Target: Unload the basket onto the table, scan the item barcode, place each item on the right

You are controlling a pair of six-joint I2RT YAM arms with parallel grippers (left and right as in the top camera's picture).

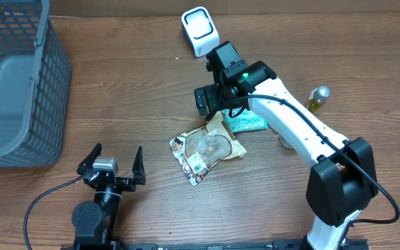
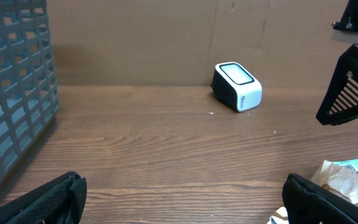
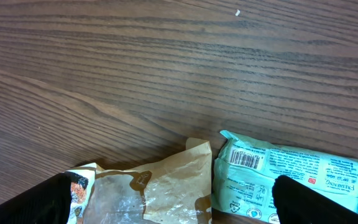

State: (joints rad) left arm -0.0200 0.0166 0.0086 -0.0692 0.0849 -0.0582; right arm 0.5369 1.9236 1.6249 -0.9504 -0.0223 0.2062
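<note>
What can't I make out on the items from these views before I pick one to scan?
- green packet: overhead, the right arm covers part of it; right wrist, the bottom edge cuts it off and its barcode digits are too small.
- snack bag: overhead, its label's print is too small; right wrist, cut off by the bottom edge.
- bottle: overhead only, too small to read its label.

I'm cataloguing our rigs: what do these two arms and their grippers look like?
The right arm has white links, black joints, a green light and a black cable along it. The left arm is black with a grey block at its wrist and a trailing black lead. The left gripper and right gripper have black fingers.
</note>
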